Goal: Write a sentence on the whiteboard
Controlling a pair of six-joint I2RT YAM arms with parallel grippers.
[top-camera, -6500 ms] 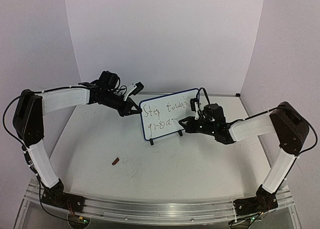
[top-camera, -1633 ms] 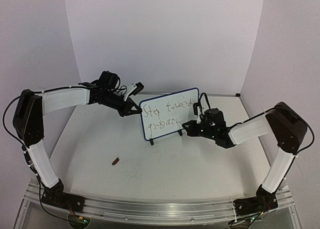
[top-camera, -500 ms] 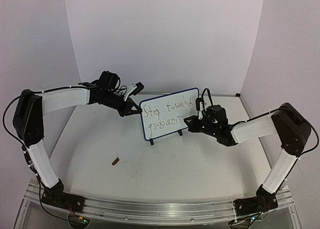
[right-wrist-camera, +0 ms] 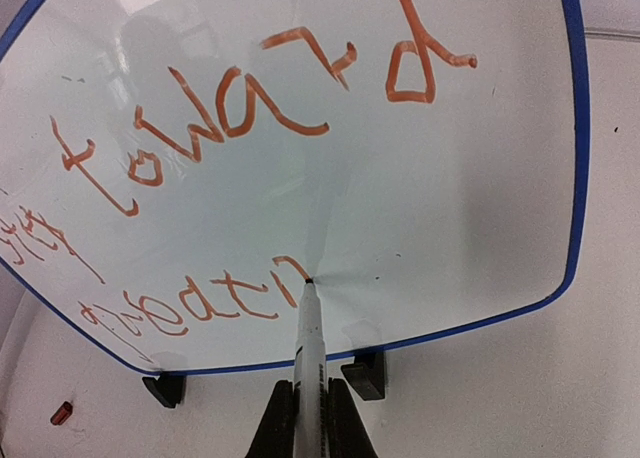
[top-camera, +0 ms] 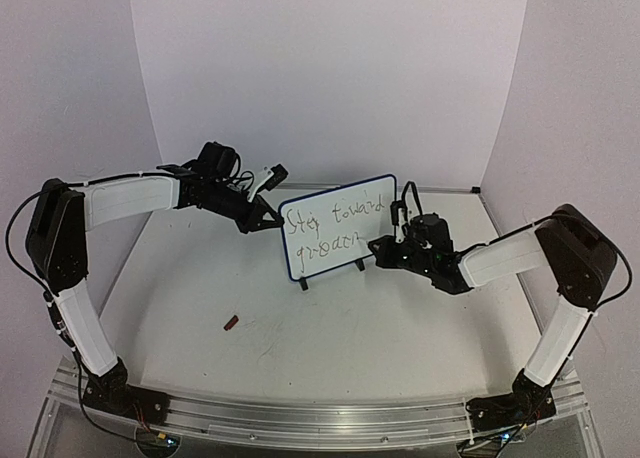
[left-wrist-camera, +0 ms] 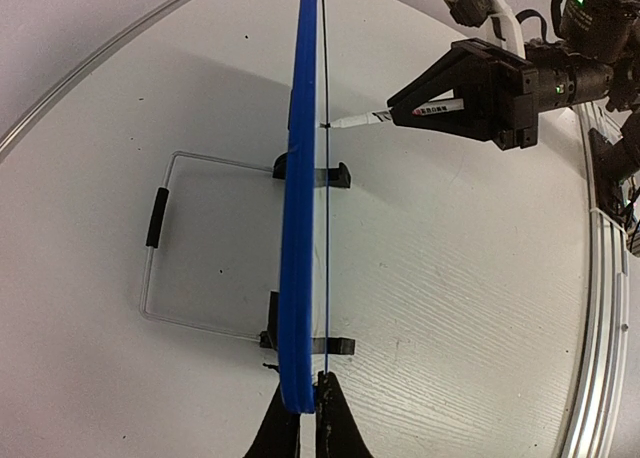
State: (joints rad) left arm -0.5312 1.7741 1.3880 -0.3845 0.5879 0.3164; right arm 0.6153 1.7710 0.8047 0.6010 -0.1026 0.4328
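Right pincer [right-wrist-camera: 310, 423], pinching the marker [right-wrist-camera: 309, 348], should press lightly, extending the sentence [right-wrist-camera: 215, 296] rightward, while left pincer [left-wrist-camera: 308, 423] clamps the whiteboard [right-wrist-camera: 450, 208] edge.

A small red cap [top-camera: 231, 323] is lying on the white table [top-camera: 400, 338], well apart from the left gripper [top-camera: 270, 221], toward the near-edge metal rail [top-camera: 320, 413].

The white table [top-camera: 400, 318] carries the whiteboard [top-camera: 335, 240], upright on its feet at centre frame, and a small reddish cap [top-camera: 231, 323] lower left.
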